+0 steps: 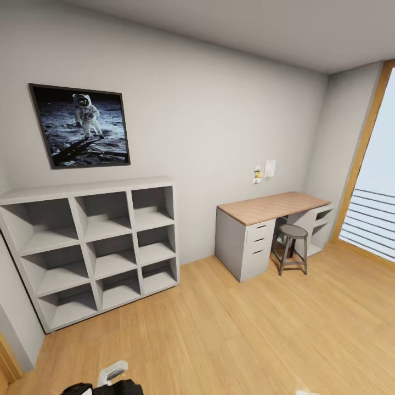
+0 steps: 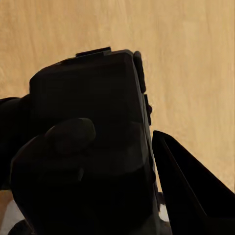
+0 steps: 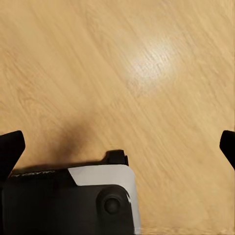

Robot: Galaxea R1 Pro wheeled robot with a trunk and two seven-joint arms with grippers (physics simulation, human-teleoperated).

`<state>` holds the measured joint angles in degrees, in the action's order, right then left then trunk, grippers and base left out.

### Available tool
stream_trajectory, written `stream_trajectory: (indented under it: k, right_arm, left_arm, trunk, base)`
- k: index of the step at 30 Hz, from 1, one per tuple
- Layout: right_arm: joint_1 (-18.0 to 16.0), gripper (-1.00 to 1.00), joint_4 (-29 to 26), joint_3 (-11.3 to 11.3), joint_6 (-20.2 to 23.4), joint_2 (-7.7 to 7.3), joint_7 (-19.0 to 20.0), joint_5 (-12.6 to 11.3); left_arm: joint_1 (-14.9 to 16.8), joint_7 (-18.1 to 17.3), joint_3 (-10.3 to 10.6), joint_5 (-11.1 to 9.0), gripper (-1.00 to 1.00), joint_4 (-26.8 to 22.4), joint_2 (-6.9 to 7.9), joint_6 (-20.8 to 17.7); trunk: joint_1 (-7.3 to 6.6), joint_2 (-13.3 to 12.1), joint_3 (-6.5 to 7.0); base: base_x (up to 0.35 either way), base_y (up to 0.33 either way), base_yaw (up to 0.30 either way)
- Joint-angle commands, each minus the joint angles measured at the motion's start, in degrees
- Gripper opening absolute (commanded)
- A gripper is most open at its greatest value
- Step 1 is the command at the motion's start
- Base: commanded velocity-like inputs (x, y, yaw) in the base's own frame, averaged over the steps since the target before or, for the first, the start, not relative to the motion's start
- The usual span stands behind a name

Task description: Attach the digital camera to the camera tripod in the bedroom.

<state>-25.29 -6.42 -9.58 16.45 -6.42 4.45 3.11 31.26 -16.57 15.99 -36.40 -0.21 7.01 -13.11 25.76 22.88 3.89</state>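
Nine open cubbies make up the white shelf unit (image 1: 93, 247), standing on the light wood floor (image 1: 230, 329) against the white wall (image 1: 219, 126). Above it hangs one framed astronaut photograph (image 1: 80, 126). To the right: one grey desk (image 1: 263, 227) with a wooden top and three drawers, one round metal stool (image 1: 292, 248) touching its front, two small notes (image 1: 263, 171) pinned to the wall above. At the far right, one tall window (image 1: 376, 197) with a wooden frame and horizontal bars.

One digital camera (image 2: 93, 142), black, is held in the left gripper (image 2: 115, 186) over bare floor; a dark finger (image 2: 191, 191) presses against its side and the body sits clamped between the two. In the head view the same dark mass shows at the bottom edge.

One right gripper (image 3: 120, 147), fingers spread wide apart, its fingertips (image 3: 11, 147) at opposite edges of the wrist view, nothing between them but floorboards and a black-and-white part of the robot (image 3: 73, 205).
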Motion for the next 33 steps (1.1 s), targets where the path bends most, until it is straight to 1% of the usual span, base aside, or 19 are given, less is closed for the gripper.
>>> stream_trajectory:
  k: [1,2,5,6,7,10,11,12,14,15,16,18,21,26,28,29,30,32,33]
  right_arm:
    - [-0.02,1.0,1.51,-0.36,-0.83,-0.04,0.21,0.32]
    - [0.1,1.0,3.99,-0.33,-2.78,-0.1,0.18,0.5]
    - [0.04,1.0,6.52,-0.29,-5.72,-0.18,0.11,1.61]
    - [0.06,1.0,7.65,-0.28,-8.05,-0.13,0.0,3.08]
    - [0.49,1.0,7.89,-0.27,-8.86,-0.03,-0.02,3.39]
    - [2.55,1.0,8.11,-0.31,-10.33,0.12,-0.09,3.7]
    - [3.96,1.0,8.17,-0.33,-11.1,0.25,-0.11,3.78]
    - [4.66,1.0,8.19,-0.33,-11.52,0.31,-0.11,3.79]
    - [7.47,1.0,8.23,-0.38,-13.56,0.47,-0.13,3.75]
    - [8.2,1.0,8.24,-0.39,-14.22,0.5,-0.14,3.71]
    - [9.65,1.0,8.27,-0.44,-15.74,0.54,-0.12,3.61]
    - [11.02,1.0,8.3,-0.47,-17.46,0.6,-0.1,3.52]
    - [14.02,1.0,8.33,-0.55,-21.61,0.73,-0.07,3.38]
    - [16.08,1.0,8.35,-0.6,-23.92,0.9,-0.06,3.32]
    - [16.86,1.0,8.35,-0.61,-24.42,0.92,-0.06,3.32]
    - [17.49,1.0,8.35,-0.62,-24.66,0.9,-0.1,3.31]
    - [17.72,1.0,8.35,-0.62,-24.76,0.89,-0.12,3.31]
    - [18.33,1.0,8.35,-0.62,-25.12,0.88,-0.13,3.31]
    - [18.46,1.0,8.35,-0.62,-25.3,0.88,-0.14,3.31]
  left_arm:
    - [-0.88,0.17,0.27,-0.11,-1.0,-0.03,-0.17,-0.21]
    - [-2.37,0.7,0.27,0.86,-1.0,0.0,-0.38,-0.1]
    - [-5.3,1.25,0.27,2.64,-1.0,0.02,-0.67,1.19]
    - [-9.16,1.54,0.27,3.99,-1.0,0.04,-0.84,4.71]
    - [-10.52,1.6,0.27,4.24,-1.0,0.05,-0.88,6.0]
    - [-12.59,1.67,0.27,4.5,-1.0,0.1,-0.92,7.57]
    - [-13.47,1.69,0.27,4.56,-1.0,0.11,-0.93,8.0]
    - [-13.91,1.7,0.27,4.58,-1.0,0.11,-0.93,8.16]
    - [-15.58,1.71,0.27,4.67,-1.0,0.12,-0.94,8.65]
    - [-15.92,1.71,0.27,4.69,-1.0,0.12,-0.96,8.8]
    - [-16.49,1.71,0.27,4.71,-1.0,0.12,-1.0,9.18]
    - [-16.9,1.7,0.27,4.73,-1.0,0.12,-1.05,9.65]
    - [-17.47,1.71,0.3,4.77,-1.0,0.13,-1.07,10.38]
    - [-17.86,2.34,0.34,4.91,-1.0,0.13,-0.82,10.83]
    - [-18.03,4.23,0.35,4.94,-1.0,0.13,-0.73,10.98]
    - [-18.34,7.38,0.35,4.99,-1.0,0.13,-0.83,11.04]
    - [-18.47,8.89,0.36,5.0,-1.0,0.13,-0.9,11.06]
    - [-18.6,10.82,0.36,5.02,-1.0,0.13,-1.02,11.07]
    - [-18.62,11.09,0.36,5.02,-1.0,0.13,-1.04,11.08]
  trunk:
    - [0.03,0.04,0.0]
    - [0.03,0.04,0.0]
    - [0.03,0.04,0.0]
    - [0.03,0.04,0.0]
    - [0.03,0.04,0.0]
    - [0.03,0.04,0.0]
    - [0.03,0.04,0.0]
    - [0.03,0.04,0.0]
    - [0.03,0.04,0.0]
    - [0.03,0.04,0.0]
    - [0.03,0.04,0.0]
    - [0.03,0.04,0.0]
    - [0.03,0.04,0.0]
    - [0.03,0.04,0.0]
    - [0.03,0.04,0.0]
    - [0.03,0.04,0.0]
    - [0.03,0.04,0.0]
    - [0.03,0.04,0.0]
    - [0.03,0.04,0.0]
  base:
    - [0.0,0.0,0.0]
    - [0.0,0.0,0.0]
    - [0.0,0.0,0.0]
    - [0.0,0.0,0.0]
    - [0.0,0.0,0.0]
    - [0.0,0.0,0.0]
    - [0.0,0.0,0.0]
    - [0.0,0.0,0.0]
    - [0.0,0.0,0.0]
    - [0.0,0.0,0.0]
    - [0.0,0.0,0.0]
    - [0.0,0.0,0.0]
    - [0.0,0.0,0.0]
    - [0.0,0.0,0.0]
    - [0.0,0.0,0.0]
    - [0.0,0.0,0.0]
    - [0.0,0.0,0.0]
    - [0.0,0.0,0.0]
    - [0.0,0.0,0.0]
